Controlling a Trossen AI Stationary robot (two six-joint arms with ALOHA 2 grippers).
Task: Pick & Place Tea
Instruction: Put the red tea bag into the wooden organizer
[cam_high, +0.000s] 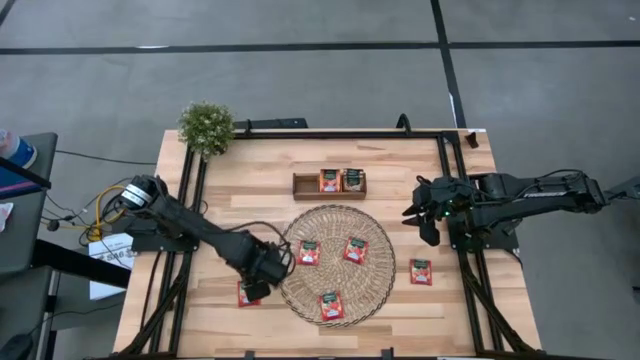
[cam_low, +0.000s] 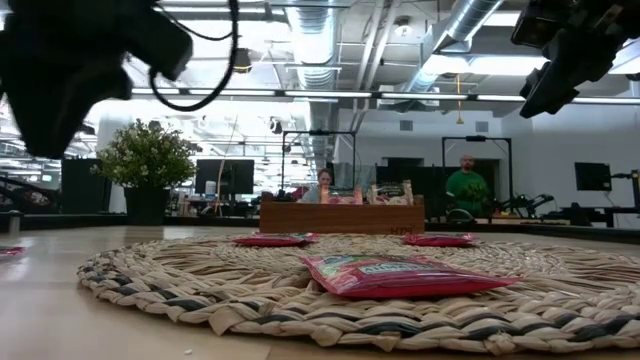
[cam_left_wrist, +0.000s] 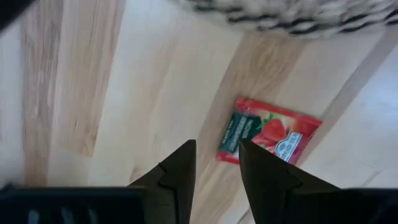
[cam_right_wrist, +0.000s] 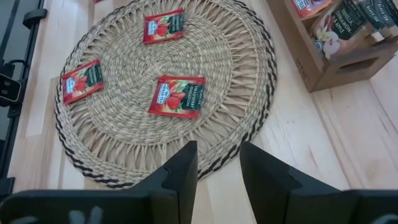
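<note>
Although the print on the red tea sachet (cam_left_wrist: 268, 139) is too blurred to read, a strawberry picture and a green panel show. It lies flat on the pale wooden table (cam_high: 390, 160), just beside the round woven mat (cam_high: 338, 265). Above it the left gripper (cam_left_wrist: 216, 163) points down, fingers slightly apart, holding nothing. Raised at the table's right side, the right gripper (cam_right_wrist: 217, 163) is also slightly parted and empty.

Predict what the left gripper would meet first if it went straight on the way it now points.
Probably the red tea sachet on the bare table beside the woven mat. The left gripper aims just at its edge with fingers open, so it might touch wood first.
</note>
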